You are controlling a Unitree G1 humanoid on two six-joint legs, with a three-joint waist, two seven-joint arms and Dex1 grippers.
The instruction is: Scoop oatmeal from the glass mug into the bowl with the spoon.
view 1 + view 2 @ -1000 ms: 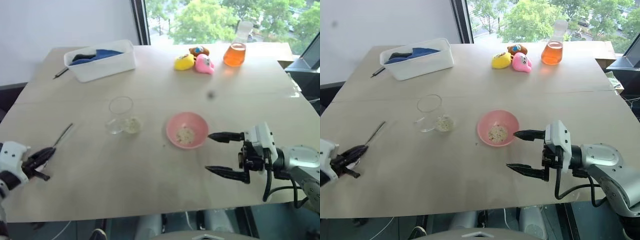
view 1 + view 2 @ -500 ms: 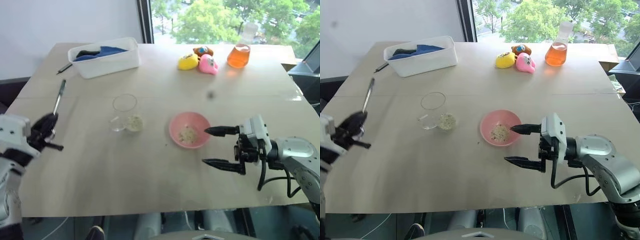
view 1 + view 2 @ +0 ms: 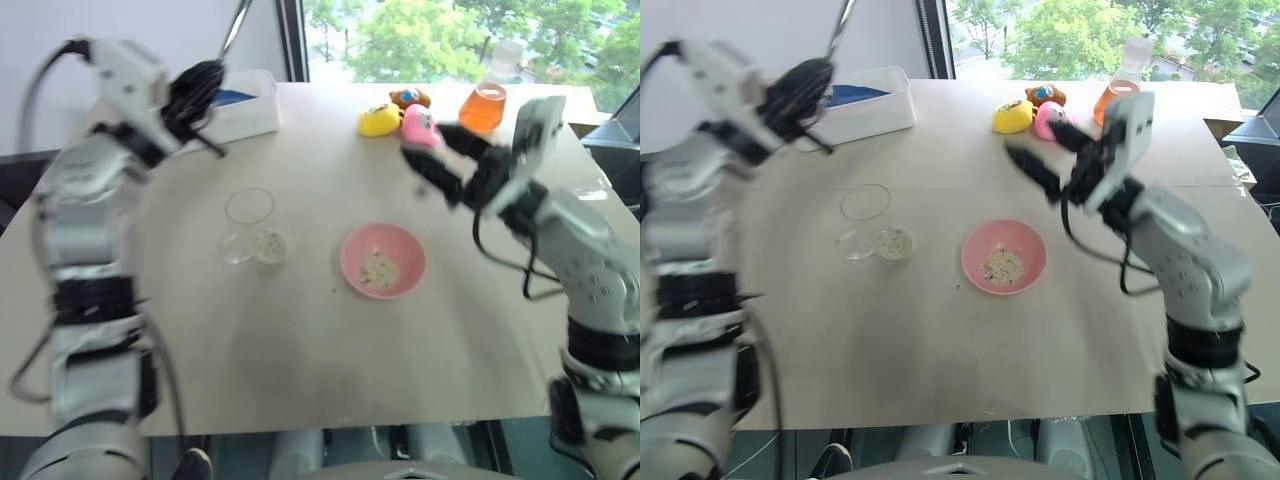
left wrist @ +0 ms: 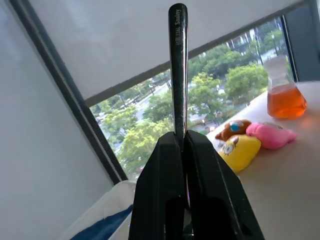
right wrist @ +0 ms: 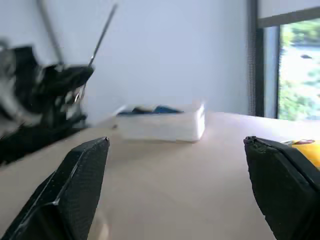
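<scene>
2 fingers of left gripper (image 4: 184, 150) clamp slim shiny spoon (image 4: 178, 65) upright | right gripper (image 5: 177, 165) fingers apart, empty

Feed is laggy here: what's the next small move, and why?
Probably bring the left claw, shut on the spoon, toward the open right claw to hand it over. The spoon is raised high above the table, and oatmeal lies in the mug.

Spoon (image 3: 235, 22) tip beyond frame edge

Bright window daylight, motion-blurred arms.
</scene>
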